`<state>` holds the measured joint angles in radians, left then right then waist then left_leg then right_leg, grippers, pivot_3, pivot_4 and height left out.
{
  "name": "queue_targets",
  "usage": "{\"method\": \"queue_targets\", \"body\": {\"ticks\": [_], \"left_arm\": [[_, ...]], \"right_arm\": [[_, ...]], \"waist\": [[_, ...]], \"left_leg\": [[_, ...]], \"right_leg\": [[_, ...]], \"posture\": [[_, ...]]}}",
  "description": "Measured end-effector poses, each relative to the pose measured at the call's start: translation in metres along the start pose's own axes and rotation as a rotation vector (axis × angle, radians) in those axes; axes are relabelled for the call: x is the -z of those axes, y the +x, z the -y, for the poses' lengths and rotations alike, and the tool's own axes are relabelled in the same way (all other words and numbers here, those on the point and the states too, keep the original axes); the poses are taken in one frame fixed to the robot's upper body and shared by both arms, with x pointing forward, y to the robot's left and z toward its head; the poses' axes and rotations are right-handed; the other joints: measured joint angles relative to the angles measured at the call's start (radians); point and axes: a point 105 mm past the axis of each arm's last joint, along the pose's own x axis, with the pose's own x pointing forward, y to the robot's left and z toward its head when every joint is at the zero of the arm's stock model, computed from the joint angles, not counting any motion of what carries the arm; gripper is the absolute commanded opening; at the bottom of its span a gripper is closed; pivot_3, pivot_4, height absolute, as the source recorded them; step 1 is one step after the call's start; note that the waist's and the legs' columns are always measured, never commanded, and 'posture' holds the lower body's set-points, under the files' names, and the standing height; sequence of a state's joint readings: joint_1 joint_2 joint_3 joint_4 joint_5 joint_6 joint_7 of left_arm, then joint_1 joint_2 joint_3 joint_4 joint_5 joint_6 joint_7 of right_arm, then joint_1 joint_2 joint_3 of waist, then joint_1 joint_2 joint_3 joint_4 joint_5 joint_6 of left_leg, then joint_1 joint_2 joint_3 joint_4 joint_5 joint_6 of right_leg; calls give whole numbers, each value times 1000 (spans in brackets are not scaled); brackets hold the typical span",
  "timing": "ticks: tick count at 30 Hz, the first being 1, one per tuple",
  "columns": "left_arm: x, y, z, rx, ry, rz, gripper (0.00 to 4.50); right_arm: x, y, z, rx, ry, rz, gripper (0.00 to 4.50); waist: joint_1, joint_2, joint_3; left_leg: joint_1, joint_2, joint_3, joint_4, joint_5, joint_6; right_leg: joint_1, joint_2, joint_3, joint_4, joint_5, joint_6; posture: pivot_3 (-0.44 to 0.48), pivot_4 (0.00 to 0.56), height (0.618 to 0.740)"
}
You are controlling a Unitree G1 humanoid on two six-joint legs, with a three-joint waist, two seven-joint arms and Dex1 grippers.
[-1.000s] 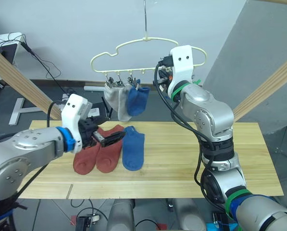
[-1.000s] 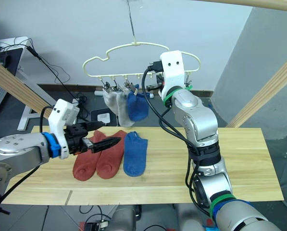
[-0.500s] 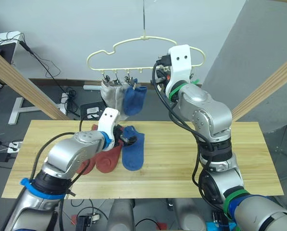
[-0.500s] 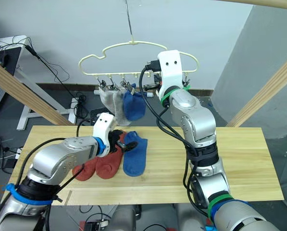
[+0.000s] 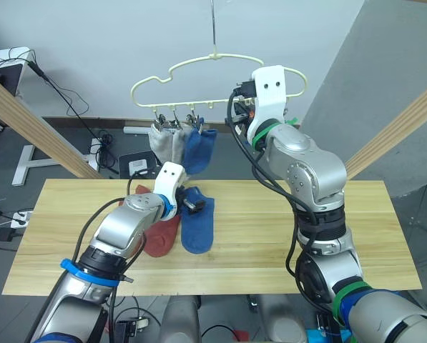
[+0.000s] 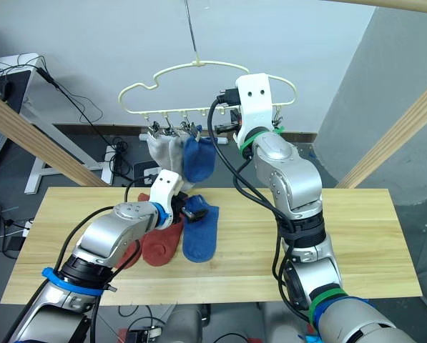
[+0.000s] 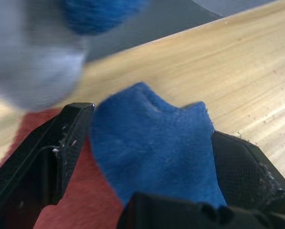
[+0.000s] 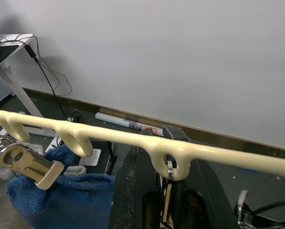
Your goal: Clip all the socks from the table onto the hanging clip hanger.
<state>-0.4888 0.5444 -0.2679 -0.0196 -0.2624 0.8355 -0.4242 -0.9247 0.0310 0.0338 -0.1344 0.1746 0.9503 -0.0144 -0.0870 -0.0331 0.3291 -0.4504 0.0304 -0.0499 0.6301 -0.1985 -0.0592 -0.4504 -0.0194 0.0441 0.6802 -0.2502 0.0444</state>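
Left eye view: wooden table (image 5: 270, 236) beneath white wall (image 5: 113, 43).

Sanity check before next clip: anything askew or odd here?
Nothing stands out. Three socks hang clipped on the clip hanger; two rust-red socks and a blue sock lie flat on the table, left gripper open astride the blue one.

Socks on the worktop (image 5: 270, 236): three.
- rust-red socks (image 5: 163, 236): two, side by side, partly covered by an arm
- blue sock (image 5: 197, 225): one

Socks on the clip hanger (image 5: 220, 68): three.
- light grey socks (image 5: 163, 143): two
- hanging blue sock (image 5: 199, 150): one

Clip hanger: one.
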Motion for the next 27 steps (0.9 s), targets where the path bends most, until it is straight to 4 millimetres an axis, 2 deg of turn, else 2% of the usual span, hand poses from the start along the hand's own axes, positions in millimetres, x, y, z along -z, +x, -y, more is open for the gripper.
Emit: {"method": "queue_targets", "body": {"ticks": [5,10,20,23,27], "left_arm": [[-2,9,0,9,16,1,4500],[6,17,1,11,19,-25,4500],[9,21,4,34,69,-31,4500],[9,22,5,42,77,-33,3957],[10,22,7,50,99,-40,2760]], "right_arm": [[0,0,1,8,-1,-2,18],[-1,-2,1,10,-2,-1,18],[-1,-2,2,15,-2,-7,18],[-1,-2,2,16,-2,-7,0],[-1,-2,2,17,-2,-7,0]], "waist": [[-1,0,0],[-3,0,0],[-3,0,0],[-3,0,0],[-3,0,0]], "left_leg": [[0,0,0,0,0,0],[0,0,0,0,0,0],[0,0,0,1,0,0],[0,0,0,1,0,0],[0,0,0,1,0,0]], "right_leg": [[0,0,0,0,0,0],[0,0,0,0,0,0],[0,0,0,1,0,0],[0,0,0,1,0,0],[0,0,0,1,0,0]], "posture": [[-161,359,740],[-170,360,740],[-175,361,740],[-174,365,740],[-176,366,740]]}}
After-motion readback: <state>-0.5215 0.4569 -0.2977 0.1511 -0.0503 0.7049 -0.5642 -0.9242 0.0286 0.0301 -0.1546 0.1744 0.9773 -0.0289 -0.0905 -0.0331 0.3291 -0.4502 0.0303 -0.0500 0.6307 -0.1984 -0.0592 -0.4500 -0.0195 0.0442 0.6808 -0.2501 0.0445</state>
